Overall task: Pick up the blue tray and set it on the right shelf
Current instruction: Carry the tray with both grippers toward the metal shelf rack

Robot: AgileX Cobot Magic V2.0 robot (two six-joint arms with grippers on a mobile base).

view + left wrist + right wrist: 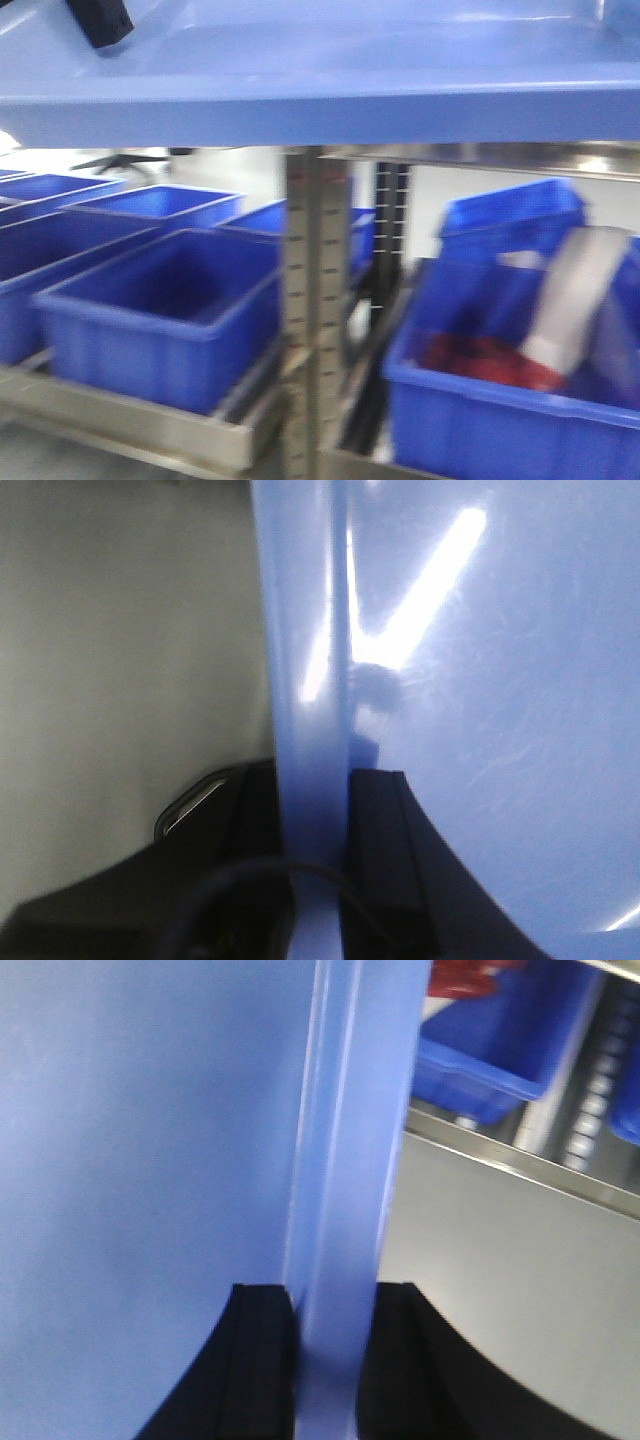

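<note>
Exterior front-facing view: the blue tray (320, 90), held up off any surface, spans the top, its near rim just over the right shelf (490, 155) and a perforated post (312, 300), with deep blue bins (160, 320) crowding the space below; the left pincer (312, 785) and right pincer (330, 1305) each clamp its rim.

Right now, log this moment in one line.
left tool: shut on blue tray | right tool: shut on blue tray | right shelf: ahead, tray not released

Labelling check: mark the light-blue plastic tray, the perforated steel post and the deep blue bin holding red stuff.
light-blue plastic tray (330, 100): front view, near rim.
perforated steel post (314, 300): front view, front face.
deep blue bin holding red stuff (480, 430): front view, front wall.
</note>
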